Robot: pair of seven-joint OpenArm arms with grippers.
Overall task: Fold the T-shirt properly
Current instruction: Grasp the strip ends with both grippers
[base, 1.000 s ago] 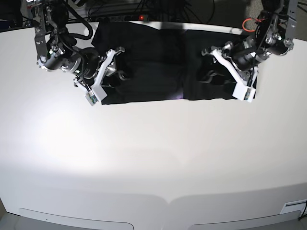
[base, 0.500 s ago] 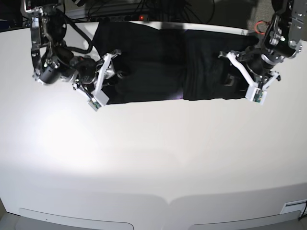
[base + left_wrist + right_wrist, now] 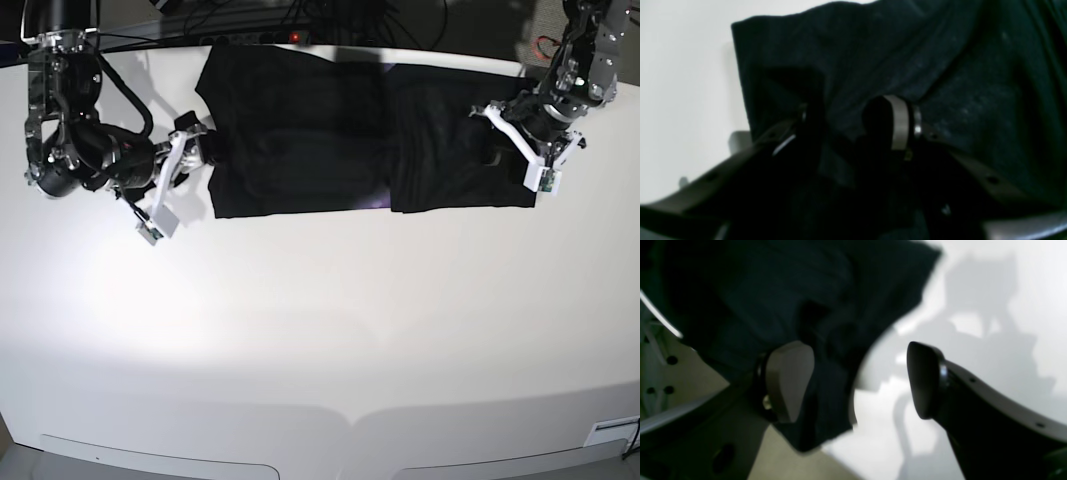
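The black T-shirt [image 3: 300,130] lies folded into a wide band at the far side of the white table, plain side up, with a sliver of purple at its front edge. My right gripper [image 3: 205,152] is at the shirt's left edge. In the right wrist view it [image 3: 857,380] is open, one finger [image 3: 790,380] against the cloth [image 3: 756,290], the other over bare table. My left gripper [image 3: 497,152] is on the shirt's right end. In the left wrist view it [image 3: 843,123] is closed to a narrow gap around a fold of cloth [image 3: 873,50].
The white table [image 3: 320,330] stretches wide in front of the shirt. Dark cables and a red light [image 3: 295,37] sit behind the table's far edge. Both arm bodies [image 3: 70,150] hang over the far corners.
Both grippers have moved outward across the shirt, the right one to its left edge and the left one to its right end. The shirt itself has shifted slightly to the right.
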